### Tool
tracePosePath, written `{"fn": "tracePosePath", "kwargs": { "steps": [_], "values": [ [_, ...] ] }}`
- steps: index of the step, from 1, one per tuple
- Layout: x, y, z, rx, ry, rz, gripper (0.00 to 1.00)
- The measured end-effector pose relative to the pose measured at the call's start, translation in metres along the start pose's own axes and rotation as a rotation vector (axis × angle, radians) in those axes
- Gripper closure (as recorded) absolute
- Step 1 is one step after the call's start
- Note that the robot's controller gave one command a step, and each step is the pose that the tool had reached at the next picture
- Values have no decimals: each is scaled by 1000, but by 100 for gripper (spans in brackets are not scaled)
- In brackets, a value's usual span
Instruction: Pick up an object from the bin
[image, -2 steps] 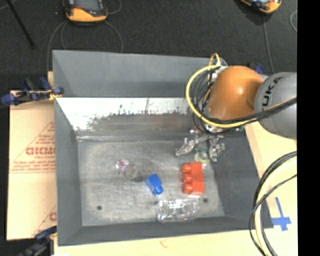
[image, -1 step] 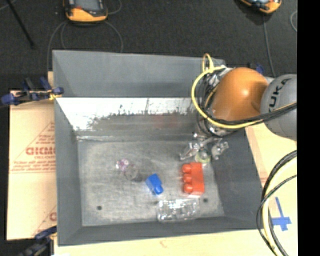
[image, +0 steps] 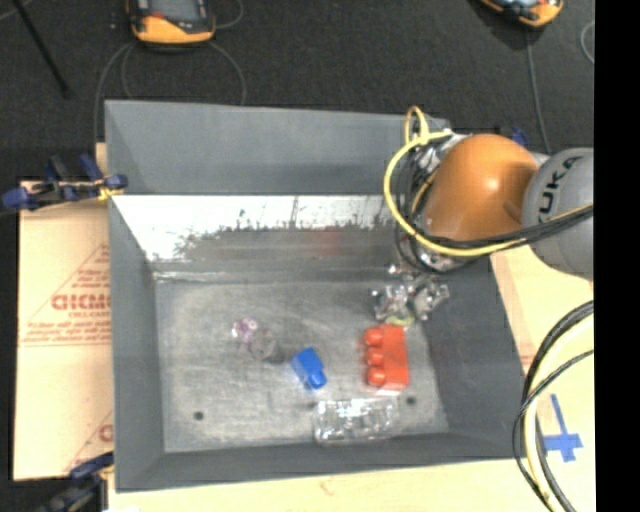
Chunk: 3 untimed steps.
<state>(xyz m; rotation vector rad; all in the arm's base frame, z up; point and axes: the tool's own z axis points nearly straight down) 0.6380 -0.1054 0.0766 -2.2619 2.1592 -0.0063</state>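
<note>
Gripper low in the grey bin, at 2 o'clock on its floor, just beside a red studded block.
The block lies at the gripper's 7 o'clock. The orange wrist cover hides the gripper's upper part, and I cannot tell whether it is spread or closed. A blue piece lies near centre and a clear packet at 5 o'clock. A pinkish-grey thing at 9 o'clock is hard to make out.

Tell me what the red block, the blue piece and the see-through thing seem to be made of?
Red block: probably moulded plastic, even colour, rounded studs, slight sheen.
Blue piece: likely plastic too, smooth and uniform.
See-through thing: seemingly clear plastic; the grey bin floor shows through, with glints.
</note>
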Motion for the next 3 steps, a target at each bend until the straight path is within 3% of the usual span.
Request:
{"fn": "tracePosePath", "kwargs": {
  "steps": [1, 2, 3],
  "values": [
    [1, -3, -65, -4, 10, 6, 100],
    [2, -5, -104, -7, 9, 13, 100],
    [3, -6, -122, -9, 9, 22, 100]
  ]
}}
